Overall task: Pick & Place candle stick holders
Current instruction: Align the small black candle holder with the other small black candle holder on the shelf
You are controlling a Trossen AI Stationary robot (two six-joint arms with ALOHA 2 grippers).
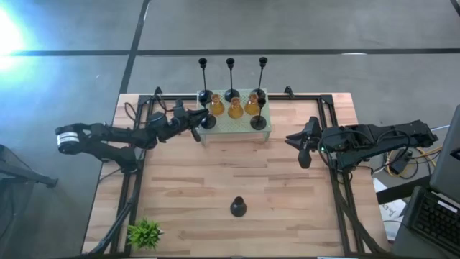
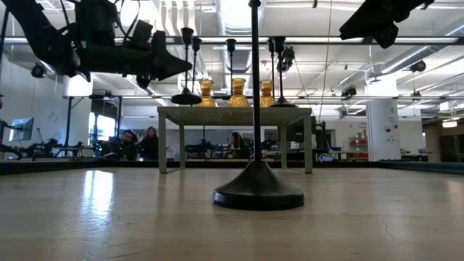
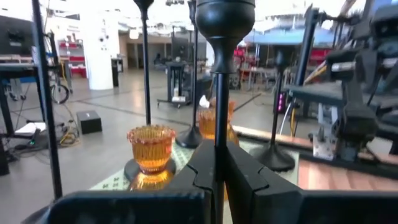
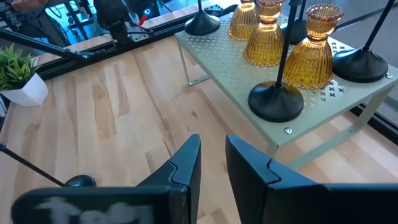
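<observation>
A mint-green perforated stand (image 1: pixel 231 131) sits at the table's far middle. Three amber glass holders (image 1: pixel 235 108) stand on it, with tall black-stemmed holders (image 1: pixel 231 93) behind and another at its front right corner (image 1: pixel 257 123). My left gripper (image 1: pixel 195 132) is shut on the stem of a tall black holder (image 1: pixel 208 121) at the stand's front left corner. One more tall black holder (image 2: pixel 255 190) stands by its round base on the bare table, near the front middle. My right gripper (image 1: pixel 305 154) is open and empty above the table, right of the stand. My left gripper pinches the thin black stem (image 3: pixel 218 143) of the holder between its two fingers, partway up, below the cup (image 3: pixel 224 18). The fingers come level from the table's left, across the stem. The holder is upright. Whether its base (image 2: pixel 186 98) rests on the stand, I cannot tell.
A small leafy plant in a white pot (image 1: pixel 146 232) stands at the table's near left corner. Black frame rails (image 1: pixel 338 180) run along both sides of the table. Bare wood lies between the stand and the lone holder. People show in the room beyond the table.
</observation>
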